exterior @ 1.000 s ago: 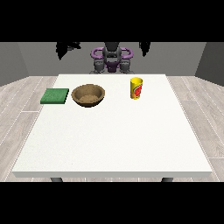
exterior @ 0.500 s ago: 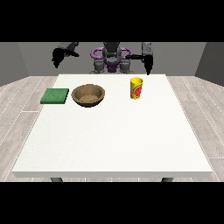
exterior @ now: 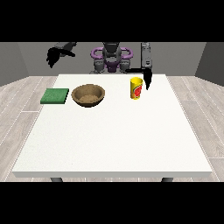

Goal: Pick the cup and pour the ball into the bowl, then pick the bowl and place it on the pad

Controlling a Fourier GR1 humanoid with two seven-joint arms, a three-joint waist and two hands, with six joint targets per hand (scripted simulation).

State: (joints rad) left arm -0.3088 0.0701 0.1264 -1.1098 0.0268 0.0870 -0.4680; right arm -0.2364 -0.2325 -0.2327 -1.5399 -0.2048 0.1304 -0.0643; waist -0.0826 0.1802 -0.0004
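while cup (exterior: 137,88) stands upright, bowl (exterior: 88,95) sits beside pad (exterior: 55,96).

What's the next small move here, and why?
Probably bring the hand at the view's right the last bit sideways onto the yellow cup. It hangs just beside the cup, not touching, and the cup stands upright, ungrasped.

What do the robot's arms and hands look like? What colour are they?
Both hands are black: the hand at the view's right and the hand at the view's left. The arm at the view's right is dark grey and blocky. Purple rings curve out low down beside a grey body. No cables or markings can be made out.
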